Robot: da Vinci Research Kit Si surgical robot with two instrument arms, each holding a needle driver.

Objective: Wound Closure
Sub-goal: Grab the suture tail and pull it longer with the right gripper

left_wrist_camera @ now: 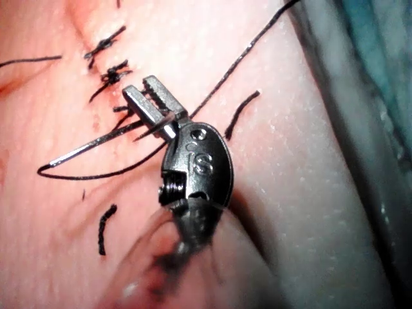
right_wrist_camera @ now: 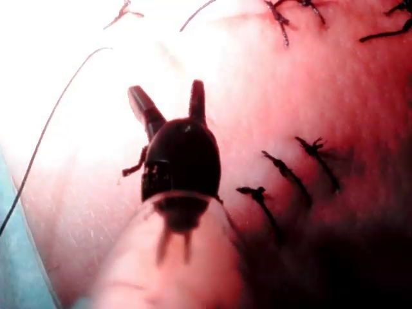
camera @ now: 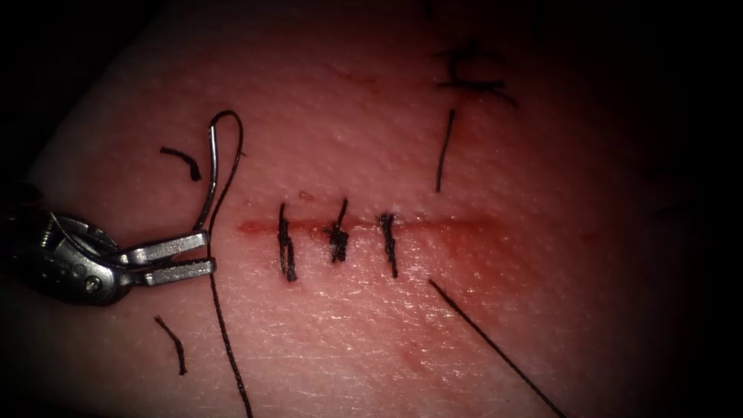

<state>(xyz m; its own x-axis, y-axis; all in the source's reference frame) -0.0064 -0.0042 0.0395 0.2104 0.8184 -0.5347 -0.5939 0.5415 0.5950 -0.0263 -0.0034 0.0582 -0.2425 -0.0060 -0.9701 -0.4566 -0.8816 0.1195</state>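
L tool (camera: 210, 256) clamped the needle (camera: 210, 166) near its tip, left of the cut (camera: 364, 225), clear of tissue (camera: 480, 325); R tool (right_wrist_camera: 170, 103) gaped, holding nothing.

The tissue (camera: 495, 333) carries a horizontal cut (camera: 364, 226) across mid-frame, crossed by three dark stitches (camera: 338, 234). Loose cut ends of thread (camera: 183, 161) lie on its surface at left, upper right and lower left. Red fluid (camera: 464, 240) stains the skin around the cut's right end.

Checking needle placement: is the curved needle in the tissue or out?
Out: the curved steel needle lies free above the tissue, held by the left tool.
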